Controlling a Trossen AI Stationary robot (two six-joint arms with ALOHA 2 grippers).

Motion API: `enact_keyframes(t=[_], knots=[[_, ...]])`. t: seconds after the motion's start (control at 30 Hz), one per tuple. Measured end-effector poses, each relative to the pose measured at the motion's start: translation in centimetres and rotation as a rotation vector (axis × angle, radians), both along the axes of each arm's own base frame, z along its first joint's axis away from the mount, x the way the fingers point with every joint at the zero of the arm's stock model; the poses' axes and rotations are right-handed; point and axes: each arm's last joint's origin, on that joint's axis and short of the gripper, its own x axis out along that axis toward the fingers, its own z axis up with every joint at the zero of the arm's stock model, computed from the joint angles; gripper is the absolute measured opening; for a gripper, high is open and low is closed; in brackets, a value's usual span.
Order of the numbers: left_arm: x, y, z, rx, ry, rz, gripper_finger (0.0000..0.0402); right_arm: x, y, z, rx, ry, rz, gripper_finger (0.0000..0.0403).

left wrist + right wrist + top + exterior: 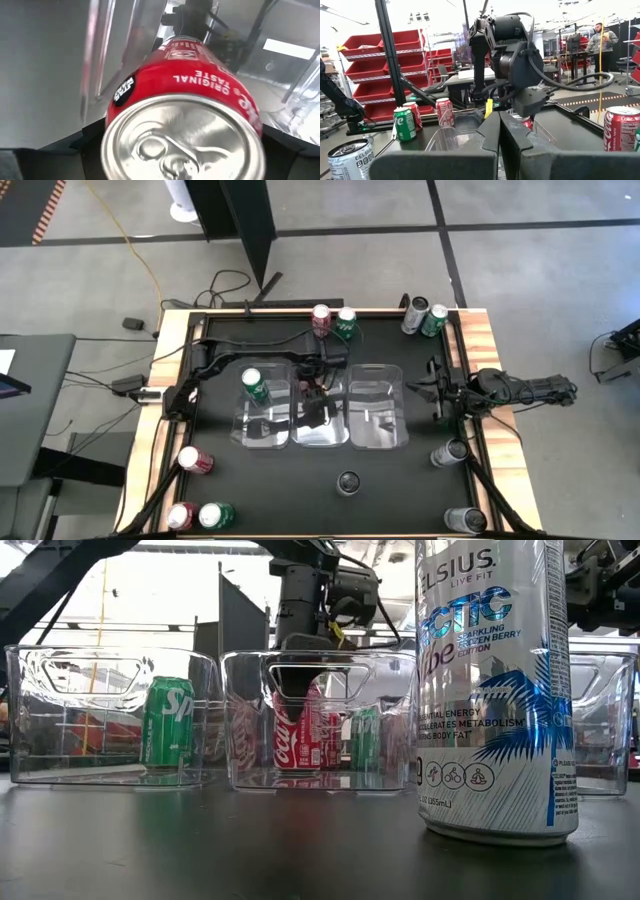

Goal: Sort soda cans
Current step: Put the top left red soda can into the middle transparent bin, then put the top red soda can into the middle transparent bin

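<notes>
red can [200, 85]; green can [166, 722]

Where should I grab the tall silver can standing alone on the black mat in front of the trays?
Grip the silver-grey cylindrical metal can around its upper side wall, fingers descending from above on opposite sides. It stands upright with bare mat around, so probably any side works. The left gripper holds a red metal can; the right gripper is free.
</notes>
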Motion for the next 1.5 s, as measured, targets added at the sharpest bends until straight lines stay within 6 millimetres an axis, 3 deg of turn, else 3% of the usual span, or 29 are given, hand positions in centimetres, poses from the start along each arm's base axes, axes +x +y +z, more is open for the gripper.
enact_keyframes(t=[0.5,0.97,1.23,1.5], knots=[[-0.1,-0.7,3.7,0.003,-0.02,-0.024,0.0342,0.0,0.0,-0.1,-0.001,0.006,0.0,0.0029],[-0.5,-0.3,9.0,0.114,-0.094,-0.162,0.0342,0.0,0.0,-0.1,-0.001,0.008,0.0,0.0029],[-0.2,3.2,9.7,0.372,-0.038,-0.377,0.0341,0.0,0.0,-0.1,0.005,0.014,0.001,0.0029],[-0.3,8.4,10.6,0.658,0.004,-0.327,0.0315,0.0,0.0,-0.1,0.006,0.014,0.001,0.0029]])
